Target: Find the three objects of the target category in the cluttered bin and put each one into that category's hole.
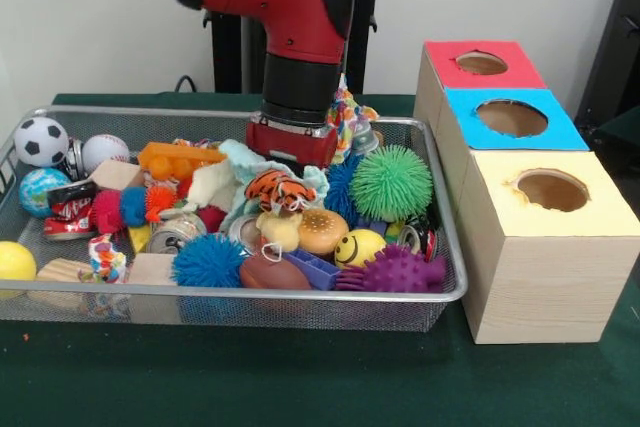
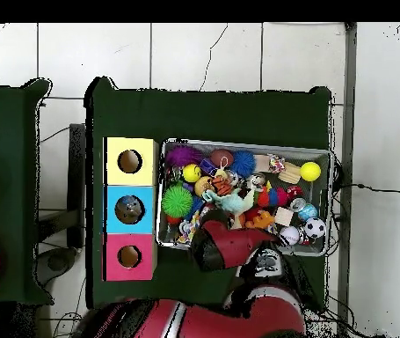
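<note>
Down among the clutter at the back of the wire-mesh metal bin, your red-and-black gripper is sunk into the toys, so you're at the search/pick step. Fingers are buried under the wrist housing in both views; can't tell how far apart they are or whether they've got hold of anything.

Directly below and toward the camera from the wrist sits the orange striped plush tiger, resting on the pale teal-and-white cloth. Off to the side, w/ the multicoloured knotted toy just behind the wrist, is the green spiky rubber ball.

Target category isn't shown, so which item counts is a guess. The wooden box w/ red, blue and yellow hole tops stands just beside the bin, outside the rim; something already lies inside the blue one.

Next move, by my read: lift straight up, confirm the grasp, then carry over the rim to the matching hole. Watch neighbours snagging.
</note>
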`<state>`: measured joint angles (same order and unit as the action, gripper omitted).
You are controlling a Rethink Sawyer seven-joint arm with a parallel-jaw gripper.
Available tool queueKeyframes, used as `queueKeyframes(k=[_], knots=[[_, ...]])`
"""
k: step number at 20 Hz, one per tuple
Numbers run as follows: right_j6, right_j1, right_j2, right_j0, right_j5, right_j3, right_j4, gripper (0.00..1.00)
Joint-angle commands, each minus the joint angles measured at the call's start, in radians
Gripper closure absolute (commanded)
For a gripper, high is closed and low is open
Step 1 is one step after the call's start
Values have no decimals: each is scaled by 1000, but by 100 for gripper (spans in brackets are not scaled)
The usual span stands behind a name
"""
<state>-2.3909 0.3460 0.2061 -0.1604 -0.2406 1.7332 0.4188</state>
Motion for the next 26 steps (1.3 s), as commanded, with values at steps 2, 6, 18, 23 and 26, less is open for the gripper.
queueKeyframes(k=[2,6,18,23,26], knots=[[142,-484,360,198,-392,-188,-287,100],[174,-560,456,271,-443,-174,-457,100],[163,-671,576,277,-393,-269,-585,100],[148,-699,648,305,-343,-252,-655,100],[129,-675,668,307,-219,-248,-630,100]])
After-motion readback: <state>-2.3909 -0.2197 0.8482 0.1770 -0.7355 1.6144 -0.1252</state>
